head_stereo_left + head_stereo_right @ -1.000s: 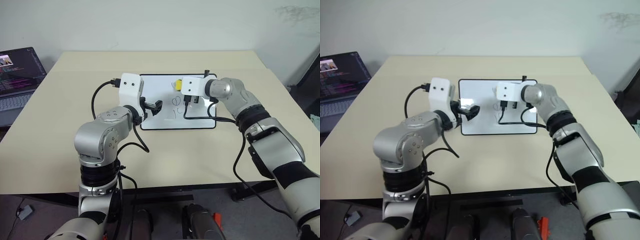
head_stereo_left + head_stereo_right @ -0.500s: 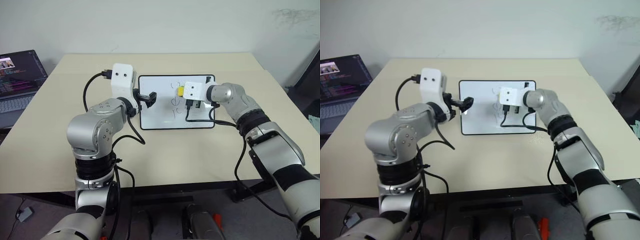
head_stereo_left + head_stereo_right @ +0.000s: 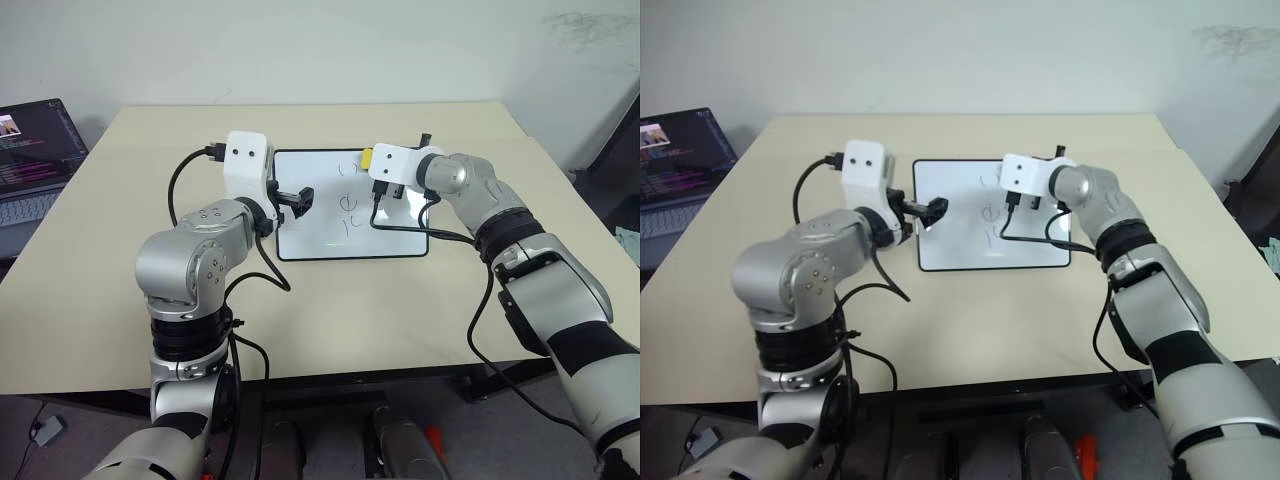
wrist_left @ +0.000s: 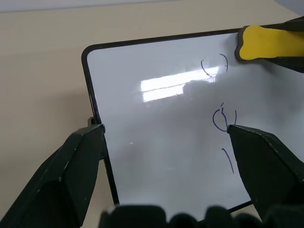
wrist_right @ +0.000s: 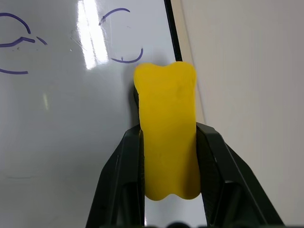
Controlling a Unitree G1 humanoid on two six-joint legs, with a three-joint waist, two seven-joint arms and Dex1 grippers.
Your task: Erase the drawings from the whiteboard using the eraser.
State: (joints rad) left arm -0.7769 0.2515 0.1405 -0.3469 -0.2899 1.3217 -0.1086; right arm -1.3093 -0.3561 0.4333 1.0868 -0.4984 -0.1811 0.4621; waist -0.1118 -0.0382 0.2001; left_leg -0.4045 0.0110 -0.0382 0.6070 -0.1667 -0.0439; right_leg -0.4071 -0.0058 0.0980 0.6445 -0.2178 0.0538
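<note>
Whiteboard (image 3: 320, 235) edge: eraser (image 5: 166, 128) in right hand (image 5: 167, 190)

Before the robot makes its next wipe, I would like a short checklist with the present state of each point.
1. The eraser is clamped in the right gripper: ok.
2. The eraser is over the whiteboard, near its far edge: ok.
3. The eraser presses flat on the board surface: cannot tell.
4. The drawings are gone: not ok; curved strokes and a crossed circle remain.
5. The left gripper is open, its fingers astride the board's near left edge, away from the marks: ok.
6. The right arm's cable lies across the board and may drag: not ok.
</note>
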